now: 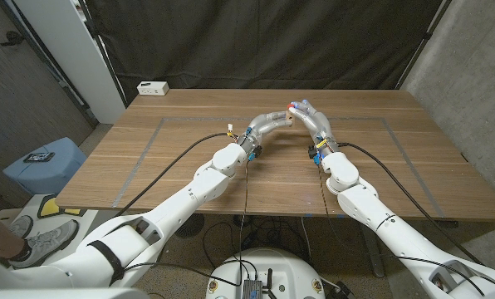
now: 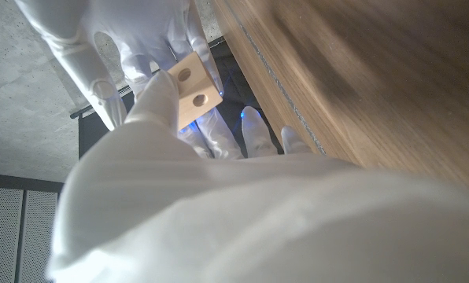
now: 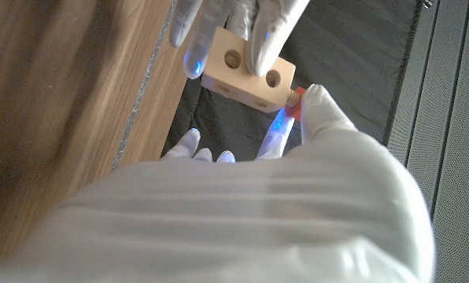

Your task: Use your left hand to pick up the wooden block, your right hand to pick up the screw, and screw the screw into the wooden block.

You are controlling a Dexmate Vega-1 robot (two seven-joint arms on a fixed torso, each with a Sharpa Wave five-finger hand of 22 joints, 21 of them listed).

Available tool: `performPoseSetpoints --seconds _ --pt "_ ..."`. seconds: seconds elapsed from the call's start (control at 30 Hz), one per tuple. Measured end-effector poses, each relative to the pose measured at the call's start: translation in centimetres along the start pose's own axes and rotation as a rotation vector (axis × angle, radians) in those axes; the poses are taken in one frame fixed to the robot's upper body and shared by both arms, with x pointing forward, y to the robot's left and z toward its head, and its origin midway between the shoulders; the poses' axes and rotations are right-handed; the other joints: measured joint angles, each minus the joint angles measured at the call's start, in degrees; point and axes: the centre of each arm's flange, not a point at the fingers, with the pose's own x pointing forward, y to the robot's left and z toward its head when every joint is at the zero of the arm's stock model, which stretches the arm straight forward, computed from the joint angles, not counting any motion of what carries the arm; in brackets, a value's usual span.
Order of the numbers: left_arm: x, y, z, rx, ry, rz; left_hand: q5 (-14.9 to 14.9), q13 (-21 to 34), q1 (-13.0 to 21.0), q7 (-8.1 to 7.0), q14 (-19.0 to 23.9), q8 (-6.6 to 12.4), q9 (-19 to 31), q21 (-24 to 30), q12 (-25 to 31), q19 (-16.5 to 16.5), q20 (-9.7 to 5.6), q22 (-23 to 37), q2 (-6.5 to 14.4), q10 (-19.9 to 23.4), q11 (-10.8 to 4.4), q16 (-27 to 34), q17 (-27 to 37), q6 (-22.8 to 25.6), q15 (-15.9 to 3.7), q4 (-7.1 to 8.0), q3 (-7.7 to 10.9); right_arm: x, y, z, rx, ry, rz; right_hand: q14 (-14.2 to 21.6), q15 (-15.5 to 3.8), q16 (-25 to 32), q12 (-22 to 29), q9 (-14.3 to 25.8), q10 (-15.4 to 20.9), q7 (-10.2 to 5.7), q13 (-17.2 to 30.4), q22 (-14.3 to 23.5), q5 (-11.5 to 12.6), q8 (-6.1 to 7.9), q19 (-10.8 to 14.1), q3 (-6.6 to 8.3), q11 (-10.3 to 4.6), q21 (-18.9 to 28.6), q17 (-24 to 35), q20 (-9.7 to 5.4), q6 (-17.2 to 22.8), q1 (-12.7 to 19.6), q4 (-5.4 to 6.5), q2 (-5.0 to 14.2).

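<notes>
Both arms are up over the middle of the wooden table [image 1: 189,158], hands meeting above the far half. Left hand [image 1: 268,126] is gripping the wooden block [image 3: 246,71]: in the right wrist view its fingers [image 3: 272,35] wrap over the block's holed face, two round holes visible, block held clear of the table surface. Left wrist view shows the same block [image 2: 193,93] pinched by the left hand [image 2: 160,110], with the right hand [image 2: 140,47] just behind it. Right hand [image 3: 317,110] is pinching the screw [image 3: 294,101], a small red piece at its fingertip, pressed against the end corner of the block; the two are touching, but I cannot tell how deep it sits. In the head view the right hand [image 1: 307,116] is fingertip-to-fingertip with the left, red and blue glints at the contact point; block itself is small but can be made out there. Elsewhere: a small white box [image 1: 153,87] at the table's far left corner, a blue stool [image 1: 44,170] on the floor to the left, and a person's sneaker [image 1: 44,238] at the lower left edge.
</notes>
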Motion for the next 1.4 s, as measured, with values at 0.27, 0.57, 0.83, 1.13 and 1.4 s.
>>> performPoseSetpoints --seconds 0.27,0.57,0.83,1.13,1.4 --pt "-0.01 0.0 0.04 0.0 -0.001 0.0 0.1 0.0 0.0 0.1 0.0 -0.05 0.0 0.0 0.0 0.0 0.0 0.0 0.0 0.0 -0.05 0.0 0.0 -0.1 0.0 0.02 0.03 -0.05 0.06 0.02 0.002 -0.003 0.008 -0.3 0.32 0.0 -0.2 -0.3 -0.8 -0.21 0.0 0.0 0.0 -0.64 -0.5 0.0 0.19 0.0 0.0 0.11 -1.0 0.0 0.0 0.0" --pt "-0.08 -0.07 -0.03 -0.002 0.002 0.0 0.1 0.0 0.0 0.19 0.0 0.03 0.0 0.0 -0.1 0.0 0.0 0.0 0.0 0.1 -0.14 0.0 0.0 -0.2 0.0 -0.04 0.09 -0.12 0.02 -0.07 0.003 -0.004 0.018 -0.9 0.79 0.0 -0.2 -0.7 -1.6 -0.26 0.0 0.0 0.0 -1.47 -1.4 -0.47 0.48 0.0 0.0 0.61 -2.6 -0.4 0.01 -0.37" --pt "-0.17 -0.11 -0.04 -0.004 0.003 0.003 0.1 0.0 0.0 0.08 0.0 0.03 0.0 0.2 -0.2 0.0 0.0 0.0 0.0 0.1 -0.15 0.0 0.0 -0.1 0.0 -0.05 0.08 -0.17 0.03 -0.07 0.005 -0.006 0.026 -1.4 0.96 -0.4 -0.4 -1.1 -2.5 -0.45 0.0 0.0 0.0 -1.92 -2.0 -0.7 0.4 0.0 0.3 0.7 -3.6 -0.6 0.24 -0.56" --pt "-0.26 -0.09 -0.08 -0.005 0.004 0.004 0.3 0.0 0.0 0.09 0.0 0.02 0.0 0.2 -0.2 0.0 0.0 0.0 0.0 0.1 -0.16 0.0 0.0 -0.1 0.0 0.0 0.14 -0.23 0.04 -0.06 0.007 -0.011 0.036 -1.7 1.24 -0.4 -0.4 -1.3 -3.1 -0.49 0.0 0.0 0.0 -2.8 -2.4 -0.7 0.4 0.0 0.3 0.92 -5.2 -0.7 0.24 -0.69" --pt "-0.29 -0.08 -0.08 -0.005 0.006 0.004 0.3 0.0 0.1 0.1 0.0 -0.01 0.0 0.2 -0.2 0.0 0.0 0.0 0.1 0.0 -0.25 0.0 0.1 -0.1 0.0 0.01 0.16 -0.34 0.05 -0.13 0.011 -0.013 0.042 -2.1 1.64 -0.6 -0.4 -1.8 -4.0 -0.6 0.0 0.0 0.2 -3.53 -2.6 -0.94 0.51 0.0 0.3 1.16 -6.6 -0.9 0.49 -0.91"
